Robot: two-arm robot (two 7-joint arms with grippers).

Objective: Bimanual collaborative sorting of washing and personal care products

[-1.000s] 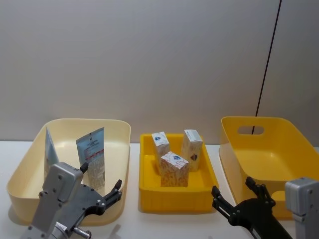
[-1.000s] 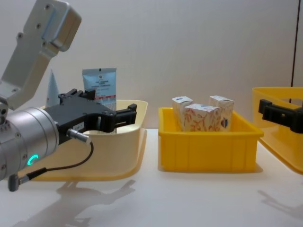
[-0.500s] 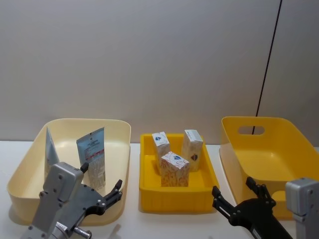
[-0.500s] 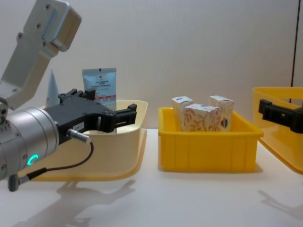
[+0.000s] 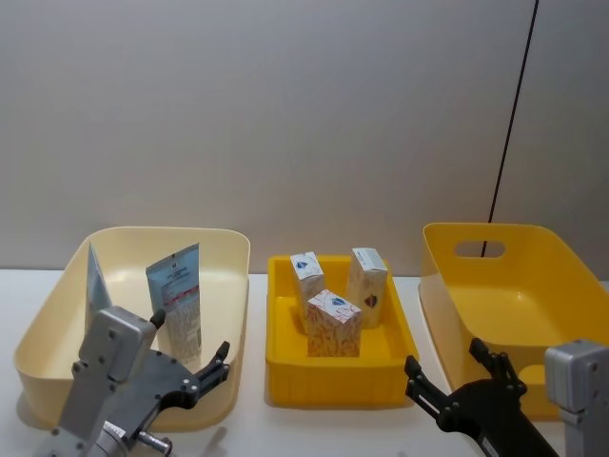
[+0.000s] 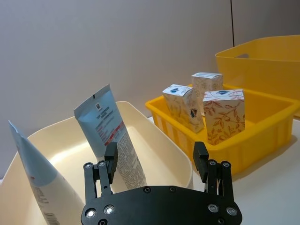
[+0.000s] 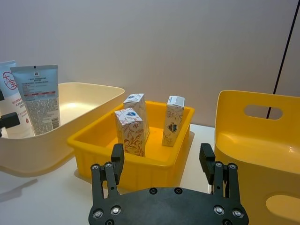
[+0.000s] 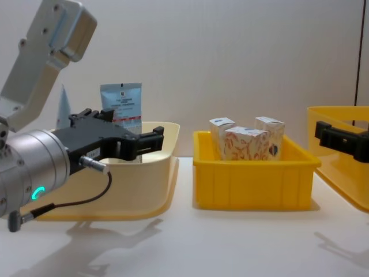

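Observation:
Two light-blue tubes stand in the cream bin (image 5: 162,231): one tube (image 5: 176,300) with a red band leans near its middle, the other tube (image 5: 95,284) stands at its left. Three white cartons with orange pattern (image 5: 333,324) (image 5: 306,276) (image 5: 366,284) stand in the small yellow bin (image 5: 333,376). My left gripper (image 5: 190,335) hangs open at the cream bin's front right, short of the banded tube (image 6: 110,126); nothing sits between its fingers. My right gripper (image 5: 443,357) stays open low at the front right, holding nothing, facing the cartons (image 7: 130,129).
A large yellow bin (image 5: 514,286) with a handle cut-out stands at the right. The three bins sit side by side on a white table against a plain wall. A dark cable runs down the wall behind the large bin.
The left gripper has edged slightly to the left and back. The right arm, tubes and cartons have not moved.

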